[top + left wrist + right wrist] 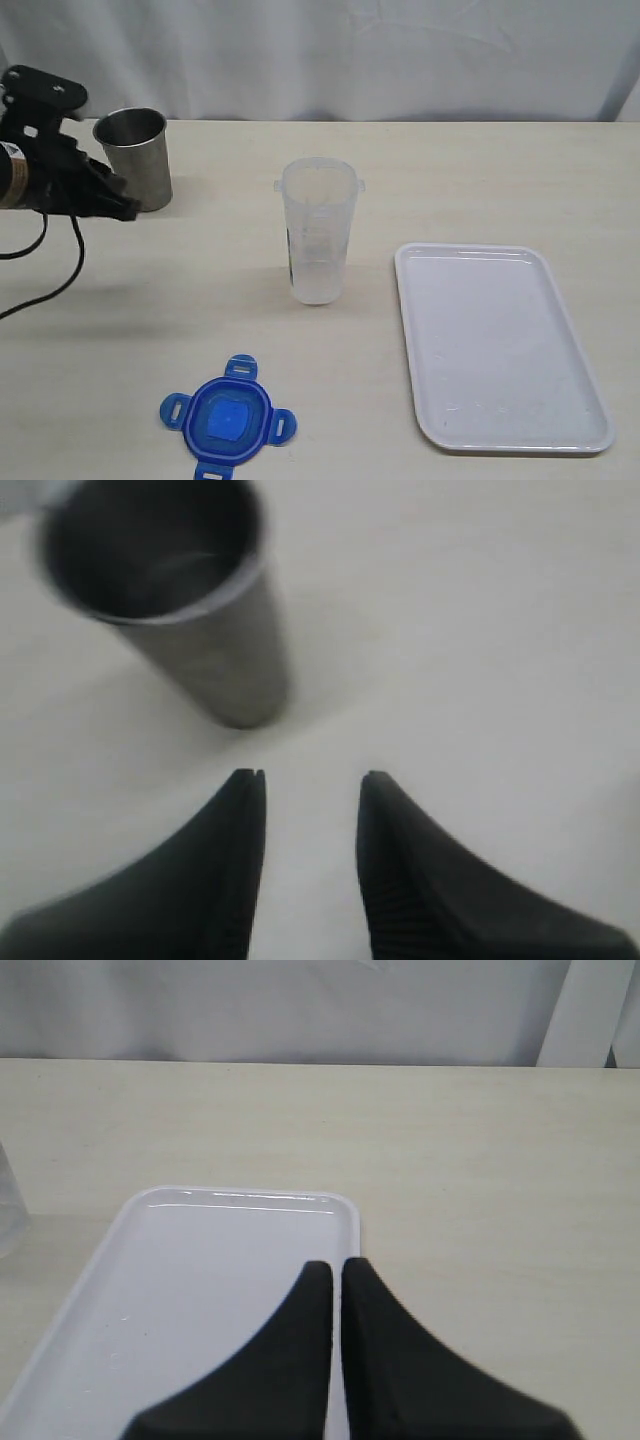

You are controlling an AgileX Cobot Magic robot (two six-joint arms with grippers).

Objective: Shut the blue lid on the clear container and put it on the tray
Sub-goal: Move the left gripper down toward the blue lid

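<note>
Blue lid (pixel 229 420) lies flat at the worktop's near edge, untouched; the clear container (pixel 319 243) stands mid-worktop, left of the tray (pixel 500 350). Left hand (pixel 310 780) hangs part-open beside the steel cup (pixel 136 157) (nothing gripped); right hand (pixel 337 1265) is closed, empty. Next: fetch the lid.

A steel cup (pixel 135 155) stands upright at the table's (pixel 200 300) ten o'clock, open mouth up. Behind the table hangs a white curtain (pixel 320 55).
</note>
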